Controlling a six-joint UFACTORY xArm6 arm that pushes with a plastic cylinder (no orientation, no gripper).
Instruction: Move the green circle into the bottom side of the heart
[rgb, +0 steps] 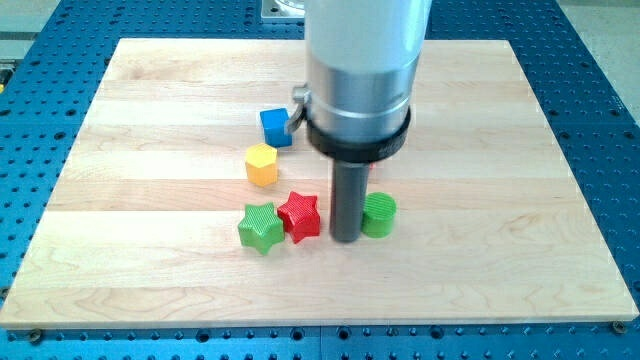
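The green circle (380, 215) lies on the wooden board (500, 200) just below centre. My tip (346, 238) stands on the board touching or almost touching the circle's left side, between it and a red star (299, 216). A thin sliver of red (371, 173) shows just above the circle at the right edge of the rod; it may be the heart, and the arm hides the rest of it.
A green star (260, 227) sits left of the red star, touching it. A yellow hexagon (261, 164) lies above them, and a blue cube (276, 127) above that. The arm's wide grey body (360, 70) hides the board's top centre.
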